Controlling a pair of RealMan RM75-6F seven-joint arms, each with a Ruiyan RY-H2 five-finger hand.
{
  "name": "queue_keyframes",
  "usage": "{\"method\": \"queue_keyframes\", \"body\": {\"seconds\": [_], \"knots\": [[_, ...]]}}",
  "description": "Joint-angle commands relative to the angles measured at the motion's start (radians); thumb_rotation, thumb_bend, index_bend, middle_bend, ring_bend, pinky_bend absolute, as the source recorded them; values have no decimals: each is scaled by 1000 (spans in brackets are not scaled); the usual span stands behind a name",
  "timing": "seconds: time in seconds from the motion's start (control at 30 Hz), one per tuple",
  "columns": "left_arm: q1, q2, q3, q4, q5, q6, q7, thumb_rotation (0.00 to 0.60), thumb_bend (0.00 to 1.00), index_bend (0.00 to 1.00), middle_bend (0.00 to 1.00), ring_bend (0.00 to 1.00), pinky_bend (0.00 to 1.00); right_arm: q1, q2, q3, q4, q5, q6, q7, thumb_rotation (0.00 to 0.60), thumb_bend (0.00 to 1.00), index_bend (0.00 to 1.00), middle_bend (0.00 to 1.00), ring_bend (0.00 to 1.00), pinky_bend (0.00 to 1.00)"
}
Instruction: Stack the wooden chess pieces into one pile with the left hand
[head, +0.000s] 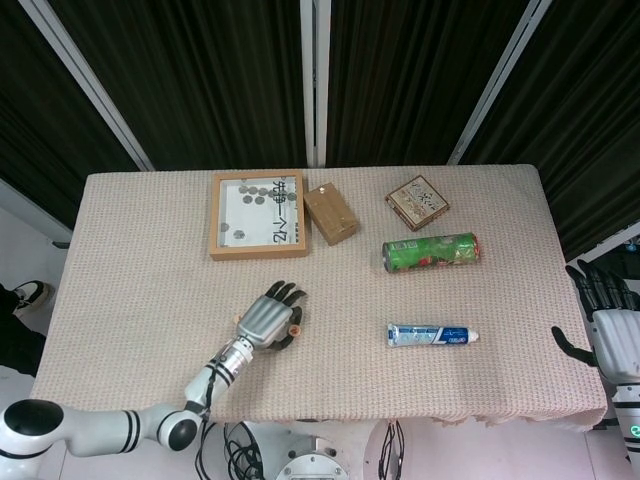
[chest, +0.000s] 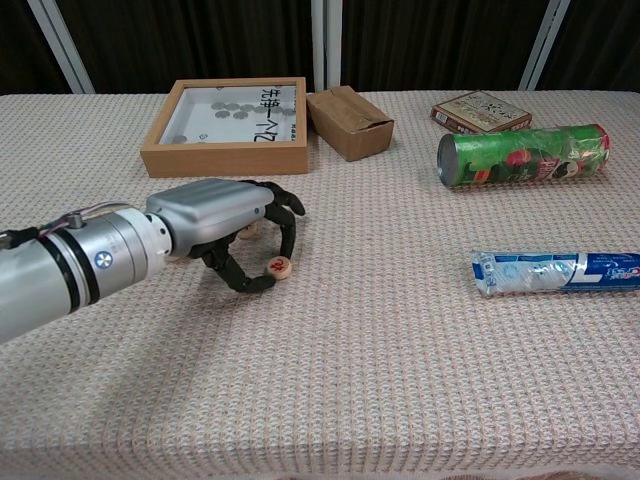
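Note:
My left hand (chest: 225, 222) lies palm down on the cloth at the table's front left, also seen in the head view (head: 268, 318). Its thumb and a fingertip pinch a round wooden chess piece (chest: 281, 267) with a red mark, which still touches the cloth; the same chess piece (head: 296, 327) peeks out beside the fingers from above. A second wooden piece (chest: 246, 233) shows under the curled fingers, and a third one (chest: 177, 256) is partly hidden behind the palm. My right hand (head: 610, 322) hangs off the table's right edge, fingers apart and empty.
A wooden framed tray (chest: 225, 157) stands behind the left hand, with a brown cardboard box (chest: 349, 121) next to it. On the right lie a green can (chest: 520, 155), a small patterned box (chest: 482, 111) and a toothpaste tube (chest: 555, 272).

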Motion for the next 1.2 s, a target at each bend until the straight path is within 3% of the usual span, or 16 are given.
{"method": "queue_keyframes", "body": {"seconds": [0.03,0.2,0.5,0.83,1.2], "knots": [[2,5,0,-7,1,7,2,600,282,484,107,0,0,0,0,0,0,0,0,-1,600,240,0,0,0,0],[11,37,-1,-42,4,30,15,600,282,484,107,0,0,0,0,0,-1,0,-1,-2,600,240,0,0,0,0],[59,180,14,-192,-46,96,77,600,283,485,108,0,0,5,-4,-2,0,0,-11,-6,600,240,0,0,0,0],[80,316,29,-336,-196,117,159,600,283,485,115,0,0,8,-9,-6,-5,-4,-17,-20,600,241,0,0,0,0],[73,304,37,-316,-198,111,134,600,284,483,117,0,0,6,-9,-3,-4,4,-12,-24,600,241,0,0,0,0]]}}
